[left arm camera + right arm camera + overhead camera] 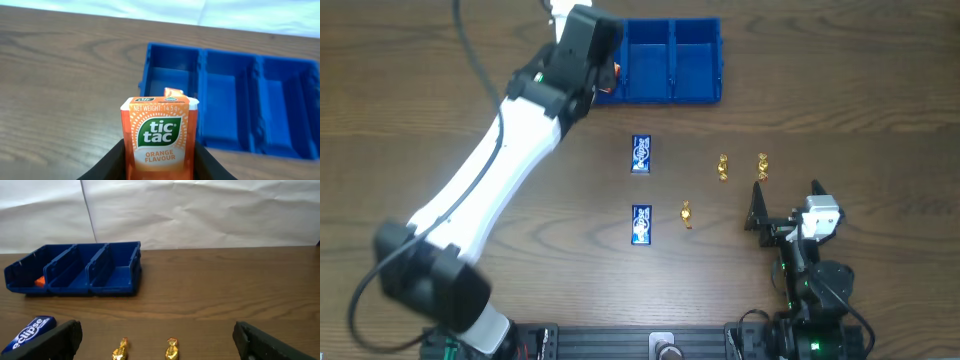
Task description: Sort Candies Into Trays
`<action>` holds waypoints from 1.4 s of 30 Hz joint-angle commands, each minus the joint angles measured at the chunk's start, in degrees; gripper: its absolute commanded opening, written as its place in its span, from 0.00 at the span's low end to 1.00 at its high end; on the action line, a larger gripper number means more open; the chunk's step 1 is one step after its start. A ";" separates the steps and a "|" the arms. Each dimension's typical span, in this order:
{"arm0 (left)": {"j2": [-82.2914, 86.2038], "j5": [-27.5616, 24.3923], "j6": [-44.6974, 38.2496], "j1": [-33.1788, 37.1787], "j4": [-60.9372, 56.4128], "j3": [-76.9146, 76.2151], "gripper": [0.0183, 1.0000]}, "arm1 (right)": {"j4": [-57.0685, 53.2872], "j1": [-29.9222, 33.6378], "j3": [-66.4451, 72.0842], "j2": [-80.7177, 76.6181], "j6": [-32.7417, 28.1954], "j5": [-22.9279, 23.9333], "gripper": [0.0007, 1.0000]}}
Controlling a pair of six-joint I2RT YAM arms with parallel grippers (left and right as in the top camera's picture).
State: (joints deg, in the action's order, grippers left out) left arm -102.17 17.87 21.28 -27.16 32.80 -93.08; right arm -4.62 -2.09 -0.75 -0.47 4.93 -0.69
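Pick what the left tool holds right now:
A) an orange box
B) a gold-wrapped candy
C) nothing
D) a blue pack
A: in the left wrist view the left tool grips an orange box from both sides, in front of the blue tray.

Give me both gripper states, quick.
Left gripper: closed, holding the orange box.
Right gripper: open, empty.

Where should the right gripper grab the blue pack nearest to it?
Pinch the blue pack across its two long edges at mid-length, coming straight down. It lies flat on the table, long and narrow, so those edges likely suit the open right gripper best.
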 commanded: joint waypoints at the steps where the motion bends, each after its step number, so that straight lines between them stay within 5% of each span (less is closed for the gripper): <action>1: -13.46 -3.58 -2.01 2.86 -0.26 -10.03 0.31 | -0.13 -0.09 0.28 0.31 -0.52 -0.31 1.00; 7: -18.93 -6.12 -2.03 4.76 -6.29 -10.58 0.35 | -0.13 -0.09 0.28 0.31 -0.52 -0.33 1.00; 11: -18.40 -7.17 -2.03 4.74 -6.12 -10.58 0.74 | -0.13 -0.09 0.28 0.31 -0.52 -0.33 1.00; 12: -17.35 -7.19 -2.03 4.74 -5.77 -10.58 0.77 | -0.13 -0.09 0.28 0.31 -0.52 -0.33 1.00; 16: -4.85 -6.36 -4.74 4.61 -2.23 -10.56 0.79 | -0.13 -0.09 0.28 0.31 -0.52 -0.31 1.00; 20: 14.45 4.07 -11.06 1.79 -0.17 -9.92 0.81 | -0.13 -0.09 0.28 0.31 -0.52 -0.31 1.00; 22: 23.28 5.07 -13.64 2.14 -2.99 -5.38 0.81 | -0.13 -0.09 0.28 0.31 -0.52 -0.31 1.00; 24: 30.99 2.86 -14.10 4.74 -8.85 2.82 0.81 | -0.13 -0.09 0.28 0.31 -0.52 -0.31 1.00; 27: 45.33 -9.07 -16.20 12.92 -19.32 21.03 0.82 | -0.13 -0.09 0.28 0.31 -0.52 -0.33 1.00; 33: 71.91 -19.47 -20.24 25.05 -29.70 51.43 0.85 | -0.13 -0.09 0.28 0.31 -0.52 -0.31 1.00; 37: 89.15 -19.89 -20.26 28.81 -31.39 70.03 1.00 | -0.13 -0.09 0.28 0.31 -0.52 -0.31 1.00; 42: 98.79 -19.85 -20.28 28.92 -31.76 84.13 1.00 | -0.13 -0.09 0.28 0.31 -0.52 -0.33 1.00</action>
State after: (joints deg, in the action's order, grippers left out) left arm -6.37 -1.19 1.45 1.45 1.41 -13.54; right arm -4.54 -2.09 -0.69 -0.40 4.93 -0.69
